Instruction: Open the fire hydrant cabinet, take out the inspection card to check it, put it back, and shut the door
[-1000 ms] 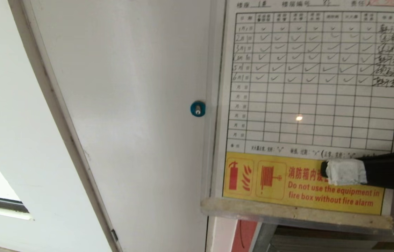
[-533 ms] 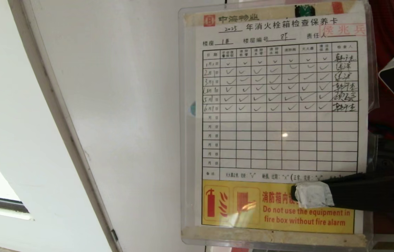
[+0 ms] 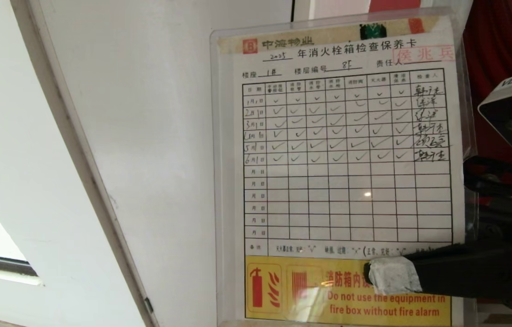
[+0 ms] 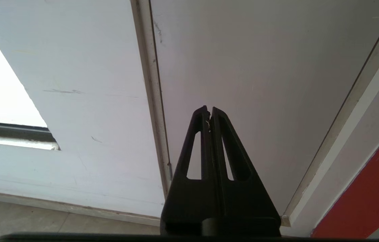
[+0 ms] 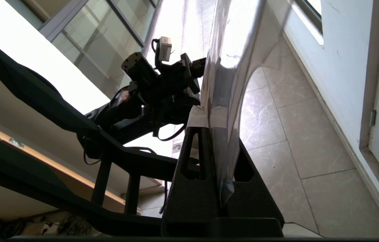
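The right end effector (image 3: 390,274), its tape-wrapped tips pinching the clear-sleeved white inspection card (image 3: 342,181), holds it upright before the white panel door (image 3: 160,136); the left end effector (image 4: 209,116) is pressed together.

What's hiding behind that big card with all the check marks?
Behind the inspection card you can see a white door to its left and a red hose reel to its right. Whatever is straight behind it is covered.

Black right tool (image 3: 390,275) w/ white-taped tips, black left tool (image 4: 209,112)
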Motion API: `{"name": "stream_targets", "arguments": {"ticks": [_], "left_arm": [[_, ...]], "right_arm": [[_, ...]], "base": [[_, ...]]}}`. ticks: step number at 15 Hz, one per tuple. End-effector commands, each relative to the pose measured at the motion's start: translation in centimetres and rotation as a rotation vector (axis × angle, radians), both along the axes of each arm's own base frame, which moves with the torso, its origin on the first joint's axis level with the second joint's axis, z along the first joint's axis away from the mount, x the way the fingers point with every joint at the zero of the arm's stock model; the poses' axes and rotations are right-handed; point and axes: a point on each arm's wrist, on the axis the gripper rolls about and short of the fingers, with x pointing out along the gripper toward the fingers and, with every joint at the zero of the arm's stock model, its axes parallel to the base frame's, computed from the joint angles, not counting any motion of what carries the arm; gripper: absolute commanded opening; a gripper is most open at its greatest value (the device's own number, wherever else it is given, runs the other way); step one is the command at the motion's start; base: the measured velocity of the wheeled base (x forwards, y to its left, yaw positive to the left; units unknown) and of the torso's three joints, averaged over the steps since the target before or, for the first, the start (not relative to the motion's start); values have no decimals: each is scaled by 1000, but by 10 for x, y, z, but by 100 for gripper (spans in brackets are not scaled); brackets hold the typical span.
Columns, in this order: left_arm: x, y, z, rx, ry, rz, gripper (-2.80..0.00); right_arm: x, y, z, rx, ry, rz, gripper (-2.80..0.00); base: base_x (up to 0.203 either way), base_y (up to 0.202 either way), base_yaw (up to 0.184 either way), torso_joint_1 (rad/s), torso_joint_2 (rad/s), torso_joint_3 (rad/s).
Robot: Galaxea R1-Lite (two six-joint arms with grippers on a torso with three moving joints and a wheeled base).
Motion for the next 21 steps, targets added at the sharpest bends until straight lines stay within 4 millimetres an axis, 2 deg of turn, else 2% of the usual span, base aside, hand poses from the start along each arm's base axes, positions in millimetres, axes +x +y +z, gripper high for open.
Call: {"name": "stream_targets", "arguments": {"ticks": [1, 4, 15, 21], "left_arm": [[0, 0, -2, 0, 6, 1, -280], [1, 0, -2, 0, 7, 2, -280], [1, 0, -2, 0, 7, 2, -280], [0, 0, -2, 0, 6, 2, -280]], "right_arm": [[-1, 2, 0, 0, 3, 15, -280], [-2, 8, -3, -12, 16, 43, -280], [-10, 10, -4, -10, 12, 80, -280], [-17, 4, 1, 11, -9, 85, -280]], "base": [[0, 0, 0, 0, 0, 0], [0, 0, 0, 0, 0, 0], [0, 0, 0, 0, 0, 0], [0, 0, 0, 0, 0, 0]]}}
